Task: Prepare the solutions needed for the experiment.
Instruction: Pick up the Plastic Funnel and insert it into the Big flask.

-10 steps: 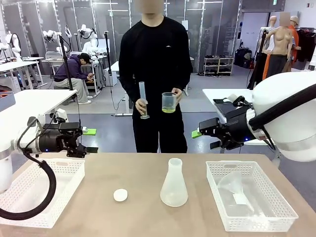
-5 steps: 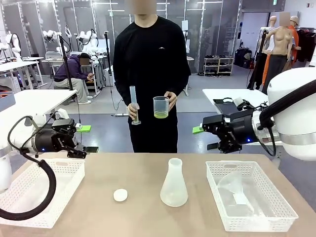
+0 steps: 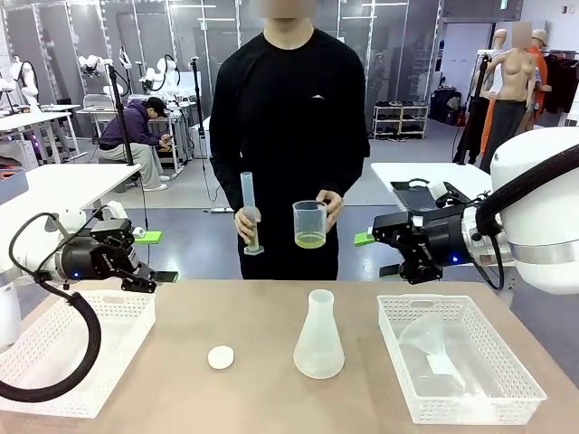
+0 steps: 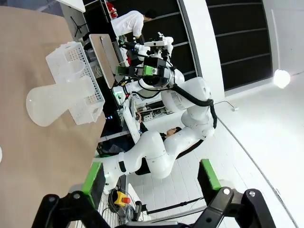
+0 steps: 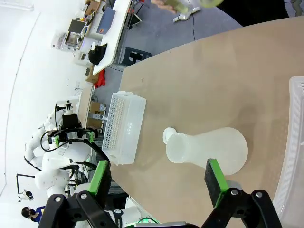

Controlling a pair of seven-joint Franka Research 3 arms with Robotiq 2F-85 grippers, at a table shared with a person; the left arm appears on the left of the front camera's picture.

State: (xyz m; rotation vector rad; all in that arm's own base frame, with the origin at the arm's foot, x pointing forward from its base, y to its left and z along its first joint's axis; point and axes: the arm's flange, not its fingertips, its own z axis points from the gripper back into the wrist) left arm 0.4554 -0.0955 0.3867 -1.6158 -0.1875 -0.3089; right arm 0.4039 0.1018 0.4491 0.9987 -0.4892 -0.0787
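A person at the far side of the table holds a clear beaker (image 3: 309, 224) with a shallow layer of yellow-green solution (image 3: 309, 240) in one hand. The other hand holds an upright graduated cylinder (image 3: 249, 214). An empty translucent flask (image 3: 318, 336) (image 4: 52, 102) (image 5: 209, 151) stands at mid-table. My left gripper (image 3: 158, 257) (image 4: 151, 176) hovers open above the table's left side. My right gripper (image 3: 373, 255) (image 5: 156, 176) hangs open at the right, pointing inward. Both are empty.
A small white cap (image 3: 221, 358) (image 5: 168, 134) lies left of the flask. A white basket (image 3: 72, 348) (image 5: 122, 126) sits on the left. Another basket (image 3: 457, 362) (image 4: 78, 78) on the right holds a clear funnel (image 3: 425, 339).
The person has come closer to the table and lowered the beaker and cylinder. My left gripper has turned and drawn back a little; the right has barely moved.
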